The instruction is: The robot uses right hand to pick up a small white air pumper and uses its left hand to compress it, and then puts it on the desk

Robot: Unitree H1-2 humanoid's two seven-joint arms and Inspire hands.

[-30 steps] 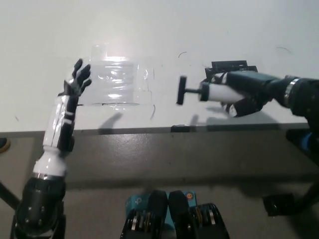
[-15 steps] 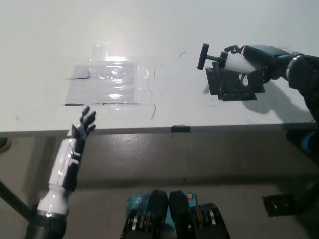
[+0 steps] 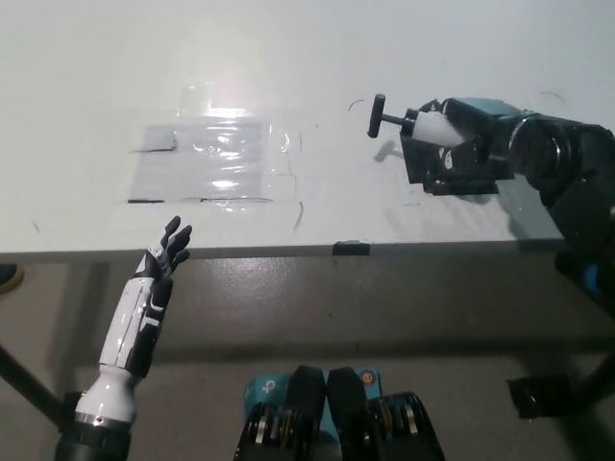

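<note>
I've got the air pumper (image 3: 423, 124) in my R hand (image 3: 471, 144), fingers wrapped round its white body, over the table (image 3: 288, 58) toward the right end, just above a black block (image 3: 452, 173). Pump's long axis runs roughly parallel w/ the front edge, black T-handle pointing toward my L side. L hand (image 3: 169, 246) sits well apart, off the front edge near the left end, fingers spread, holding nothing. L is the nearer hand; set-down looks next, I'd judge.
</note>
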